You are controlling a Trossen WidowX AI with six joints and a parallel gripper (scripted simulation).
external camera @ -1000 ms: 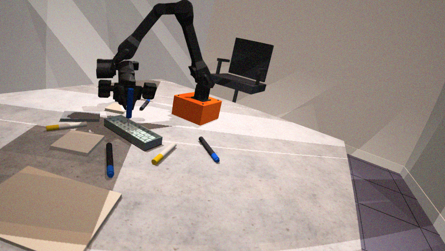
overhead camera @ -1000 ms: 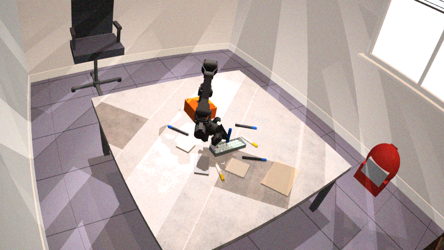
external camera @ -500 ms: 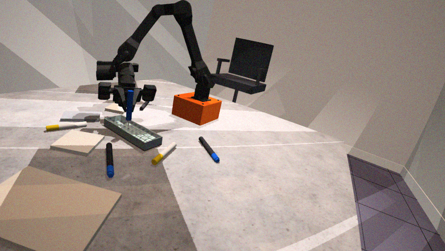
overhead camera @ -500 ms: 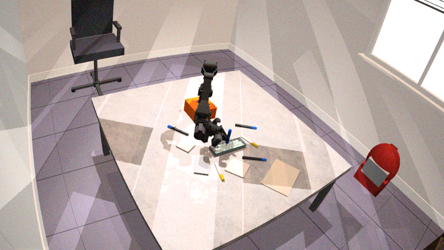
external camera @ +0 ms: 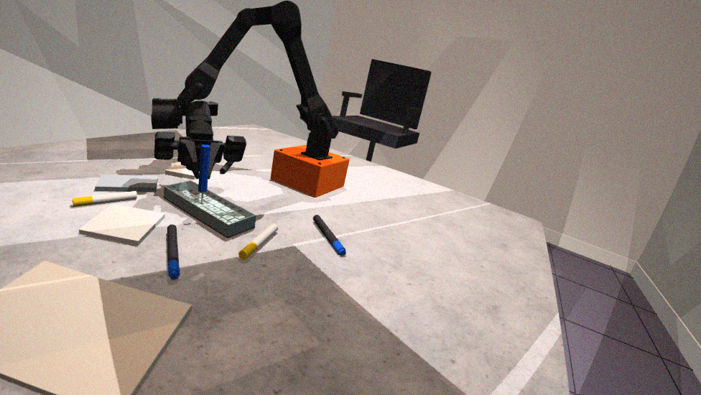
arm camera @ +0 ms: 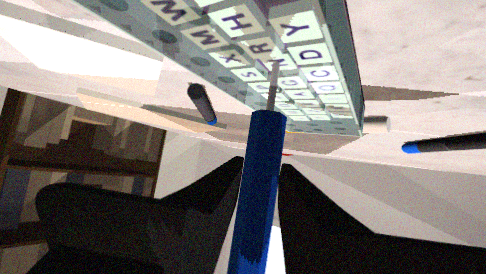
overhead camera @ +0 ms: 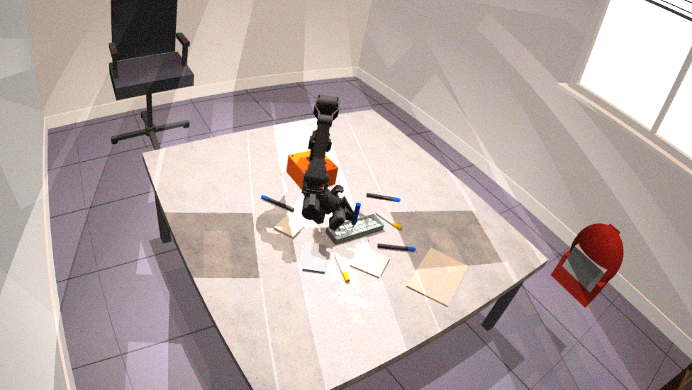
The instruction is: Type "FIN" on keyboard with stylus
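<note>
Tool (overhead camera: 354, 216) (external camera: 201, 174) (arm camera: 261, 168) gripping stylus (overhead camera: 356, 213) (external camera: 204, 169) (arm camera: 259, 192). Only wrist view shows readable letters, keyboard (overhead camera: 356, 230) (external camera: 210, 210) (arm camera: 350, 75) at 12 o'clock; tip partly hides N.

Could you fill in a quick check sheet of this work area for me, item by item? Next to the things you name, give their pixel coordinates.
Surface: pale desk (overhead camera: 232, 310) (external camera: 416, 304), patches of light and shadow.
Job's things: keyboard (overhead camera: 341, 238) (external camera: 196, 210) (arm camera: 354, 75); blue stylus (overhead camera: 357, 213) (external camera: 204, 169) (arm camera: 260, 185), roughly upright, tip at the keys.
Clutter: black-and-blue pens, white-and-yellow pens, flat pads and sheets lying around the keyboard.
Hand (overhead camera: 352, 217) (external camera: 202, 172) (arm camera: 261, 168): shut on the stylus.
Cables: nothing seen.
Surroundings: black chair (overhead camera: 152, 74) (external camera: 394, 93), red object (overhead camera: 600, 247) beyond the desk, window (overhead camera: 634, 62), tiled floor.
</note>
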